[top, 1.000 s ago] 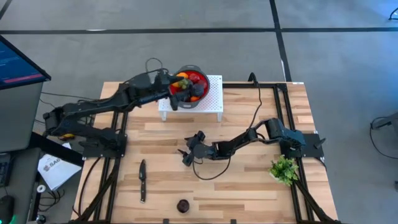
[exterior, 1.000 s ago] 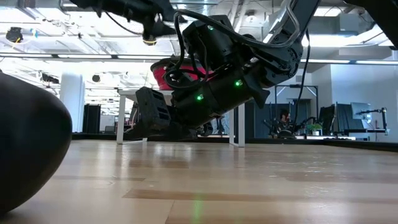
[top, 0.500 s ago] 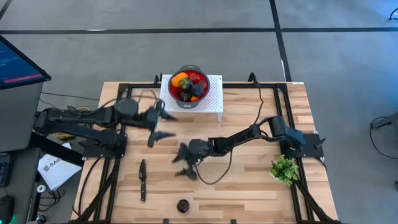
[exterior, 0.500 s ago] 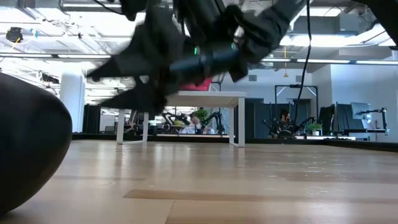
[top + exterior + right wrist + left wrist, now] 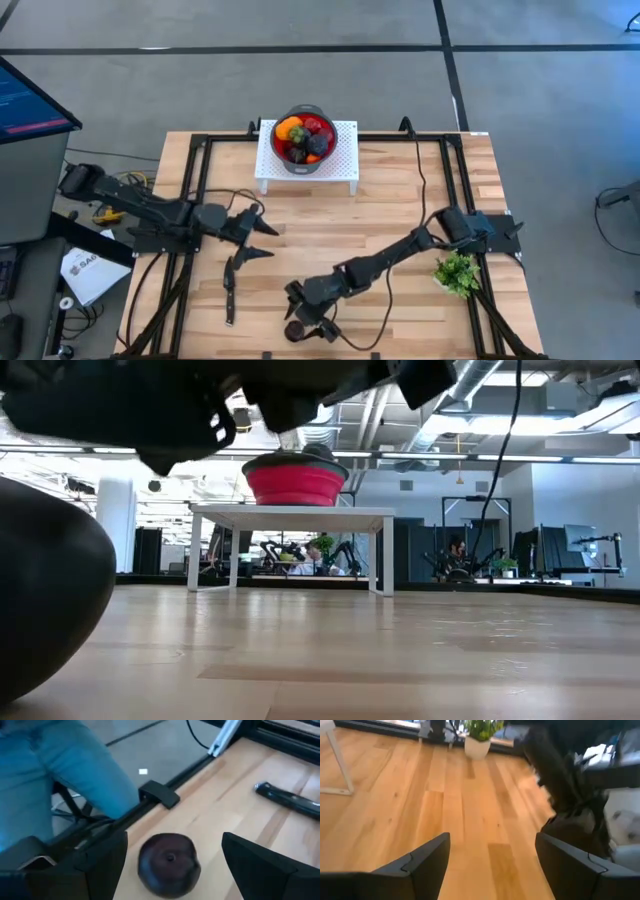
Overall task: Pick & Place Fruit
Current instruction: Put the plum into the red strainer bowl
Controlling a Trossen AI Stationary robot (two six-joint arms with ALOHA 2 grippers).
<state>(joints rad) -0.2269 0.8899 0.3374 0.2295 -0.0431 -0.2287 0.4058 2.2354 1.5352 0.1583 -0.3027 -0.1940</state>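
Observation:
A red bowl (image 5: pixel 305 138) filled with orange, red and dark fruit stands on a white perforated stand (image 5: pixel 345 160) at the table's far edge; it also shows in the low view as the red bowl (image 5: pixel 295 482). One dark purple fruit (image 5: pixel 169 865) rests on the wood near the near edge, also seen as the dark fruit (image 5: pixel 294 330). My right gripper (image 5: pixel 175 840) is open right above it, one finger on either side, with gaps showing. My left gripper (image 5: pixel 268 241) is open and empty over the table's left middle.
A slim black knife (image 5: pixel 229 290) lies left of the dark fruit, near my left gripper. A green leafy sprig (image 5: pixel 457 272) sits by the right edge. A person in jeans (image 5: pixel 50 775) sits just beyond the near edge. Bare wood (image 5: pixel 330 225) spans the middle.
My left gripper has drawn back from over the red bowl toward the table's left and near side and come down low. My right gripper has swept from the table's middle toward the near edge and now stands over the dark purple fruit.

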